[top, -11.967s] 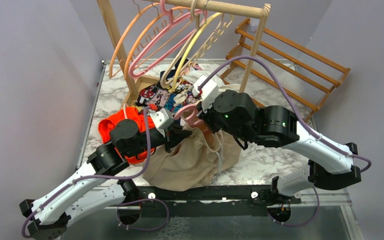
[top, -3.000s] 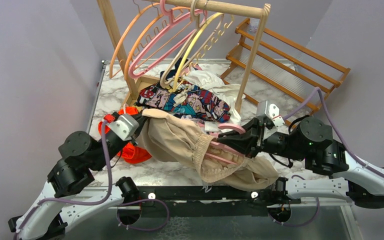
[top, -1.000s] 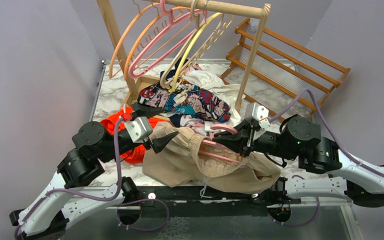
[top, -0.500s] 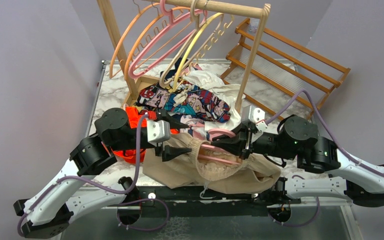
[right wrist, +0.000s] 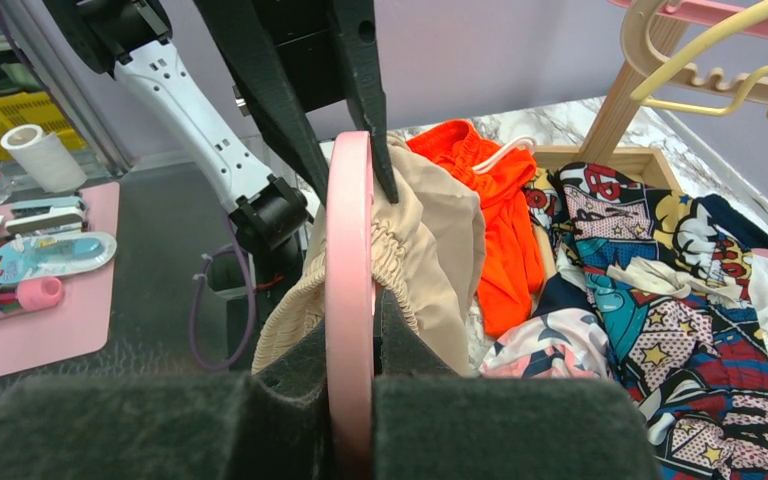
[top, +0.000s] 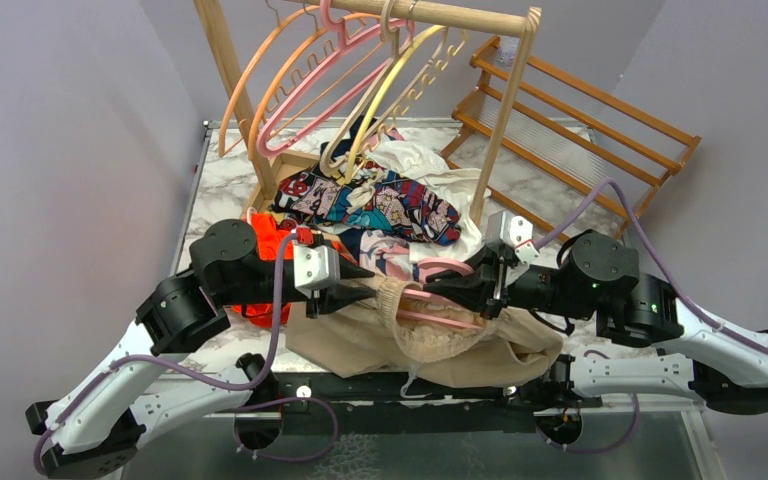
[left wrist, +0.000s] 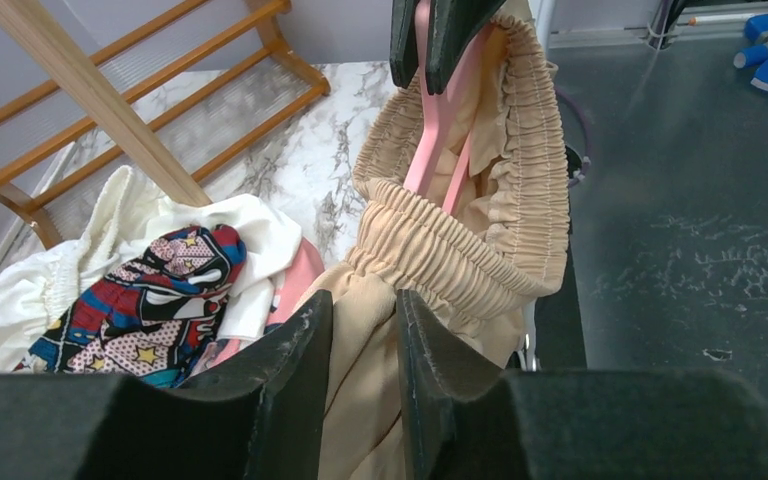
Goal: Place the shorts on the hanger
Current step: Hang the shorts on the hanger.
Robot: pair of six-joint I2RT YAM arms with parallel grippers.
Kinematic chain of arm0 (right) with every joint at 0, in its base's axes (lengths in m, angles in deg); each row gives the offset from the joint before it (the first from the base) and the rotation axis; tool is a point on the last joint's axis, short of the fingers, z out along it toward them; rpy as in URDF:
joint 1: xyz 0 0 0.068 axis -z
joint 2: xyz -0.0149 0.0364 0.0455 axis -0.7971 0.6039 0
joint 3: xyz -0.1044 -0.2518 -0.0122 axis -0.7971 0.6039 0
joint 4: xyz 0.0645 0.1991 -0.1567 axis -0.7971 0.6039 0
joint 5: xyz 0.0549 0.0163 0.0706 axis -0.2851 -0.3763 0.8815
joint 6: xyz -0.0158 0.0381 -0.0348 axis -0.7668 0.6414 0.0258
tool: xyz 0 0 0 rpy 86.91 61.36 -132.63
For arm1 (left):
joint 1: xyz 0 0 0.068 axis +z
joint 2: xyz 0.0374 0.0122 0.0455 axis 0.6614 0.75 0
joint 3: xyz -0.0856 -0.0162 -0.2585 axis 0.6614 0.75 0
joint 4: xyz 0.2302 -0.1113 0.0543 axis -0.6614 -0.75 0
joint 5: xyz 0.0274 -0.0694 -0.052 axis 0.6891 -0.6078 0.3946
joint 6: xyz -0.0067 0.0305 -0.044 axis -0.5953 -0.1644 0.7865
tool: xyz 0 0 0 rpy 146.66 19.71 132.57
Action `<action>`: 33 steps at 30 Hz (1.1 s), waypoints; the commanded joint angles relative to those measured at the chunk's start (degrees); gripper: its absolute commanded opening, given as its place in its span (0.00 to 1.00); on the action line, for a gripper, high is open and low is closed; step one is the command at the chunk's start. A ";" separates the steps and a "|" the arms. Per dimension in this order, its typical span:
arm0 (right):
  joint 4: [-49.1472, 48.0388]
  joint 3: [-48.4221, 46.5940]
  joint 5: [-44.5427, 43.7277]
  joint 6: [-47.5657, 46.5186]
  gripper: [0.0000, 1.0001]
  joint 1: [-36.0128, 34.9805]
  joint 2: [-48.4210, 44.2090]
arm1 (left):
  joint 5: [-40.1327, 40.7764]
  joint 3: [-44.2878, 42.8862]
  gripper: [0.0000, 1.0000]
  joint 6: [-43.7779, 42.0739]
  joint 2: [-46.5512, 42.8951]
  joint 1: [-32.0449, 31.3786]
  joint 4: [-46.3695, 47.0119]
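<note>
Comic-print cloth [top: 380, 205] lies near the orange garment [top: 272, 238].

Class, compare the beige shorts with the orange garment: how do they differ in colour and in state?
The shorts are beige; the orange garment is bright orange. The shorts have the pink hanger inside their waistband; the orange garment lies beside them with no hanger in it. Both are soft cloth with gathered waistbands.

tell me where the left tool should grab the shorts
Probably the shorts by the gathered waistband fold nearest the left tool, coming from the left: it stands as a thick ridge around the pink hanger, held opposite by the right tool.
</note>
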 commanded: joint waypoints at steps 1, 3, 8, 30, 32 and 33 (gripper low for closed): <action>-1.91 -0.65 0.21 0.51 0.01 -0.34 -0.94 | -0.16 -0.04 0.28 0.53 -0.15 -0.12 -0.13; -2.06 -0.67 0.07 0.46 0.01 -0.31 -1.04 | -0.26 -0.07 0.19 0.62 -0.03 -0.12 -0.19; -2.22 -0.58 -0.75 0.33 0.01 -0.30 -0.98 | 0.40 -0.29 0.00 0.72 -0.01 -0.11 -0.24; -10.82 1.24 -6.41 -0.37 0.01 -0.31 -2.87 | 0.49 -3.85 0.00 10.45 3.36 -0.12 11.92; -10.86 1.06 -5.31 -0.05 0.01 -0.30 -2.66 | -0.32 -3.46 0.00 11.48 4.97 -0.11 14.12; -10.95 1.10 -5.31 0.00 0.01 -0.30 -2.72 | -0.93 -3.85 0.00 11.71 5.83 -0.09 14.81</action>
